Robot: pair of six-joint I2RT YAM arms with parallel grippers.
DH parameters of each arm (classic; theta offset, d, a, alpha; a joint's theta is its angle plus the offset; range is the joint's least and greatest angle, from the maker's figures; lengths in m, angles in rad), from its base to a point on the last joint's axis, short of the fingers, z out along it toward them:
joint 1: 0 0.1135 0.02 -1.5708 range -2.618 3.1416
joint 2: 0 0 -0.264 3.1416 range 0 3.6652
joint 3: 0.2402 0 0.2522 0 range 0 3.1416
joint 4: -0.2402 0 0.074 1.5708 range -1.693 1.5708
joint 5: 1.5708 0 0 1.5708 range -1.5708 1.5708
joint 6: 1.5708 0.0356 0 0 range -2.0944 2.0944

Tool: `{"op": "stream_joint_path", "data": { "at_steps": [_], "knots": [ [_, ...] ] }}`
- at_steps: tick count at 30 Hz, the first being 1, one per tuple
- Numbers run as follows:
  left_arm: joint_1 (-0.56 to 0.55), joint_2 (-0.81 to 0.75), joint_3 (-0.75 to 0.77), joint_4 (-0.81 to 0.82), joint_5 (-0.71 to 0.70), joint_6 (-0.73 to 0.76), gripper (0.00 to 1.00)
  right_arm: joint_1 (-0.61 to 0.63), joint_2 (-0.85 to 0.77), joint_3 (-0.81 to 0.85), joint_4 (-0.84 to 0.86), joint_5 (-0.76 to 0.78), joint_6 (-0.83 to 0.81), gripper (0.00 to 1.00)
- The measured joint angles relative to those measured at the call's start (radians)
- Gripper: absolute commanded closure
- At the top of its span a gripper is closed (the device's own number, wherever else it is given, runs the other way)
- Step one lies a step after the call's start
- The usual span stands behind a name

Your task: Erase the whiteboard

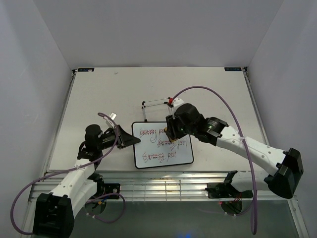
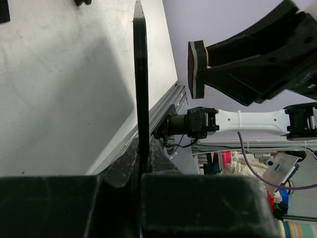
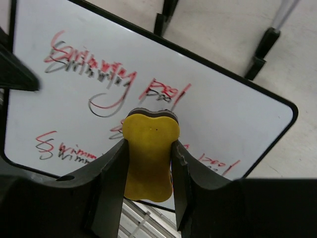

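Our right jaws clench a yellow eraser over the board, above its red and dark scribbles; we cannot tell whether it touches. Our left jaws are clamped on the board's left edge. The board is held up off the counter by the left jaws. Just beyond the right jaws stands a wire stand.

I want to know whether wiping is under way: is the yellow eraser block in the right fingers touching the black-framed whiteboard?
Apart. The left wrist view sees the black-framed whiteboard edge-on, with clear background between it and the yellow eraser block.
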Motion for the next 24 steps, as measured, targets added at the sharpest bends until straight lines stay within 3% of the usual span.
{"op": "stream_joint_path", "data": {
  "at_steps": [7,16,24],
  "knots": [
    [-0.001,0.026,-0.057,0.002,0.010,-0.008,1.00,0.106,0.173,0.087,0.085,-0.027,0.000,0.67],
    [-0.001,0.068,-0.063,0.020,0.040,-0.007,1.00,0.129,0.353,0.147,0.191,-0.089,-0.037,0.70],
    [-0.002,0.070,-0.063,0.023,0.045,-0.004,1.00,0.152,0.378,0.142,0.285,-0.126,-0.045,0.70]
  ]
}}
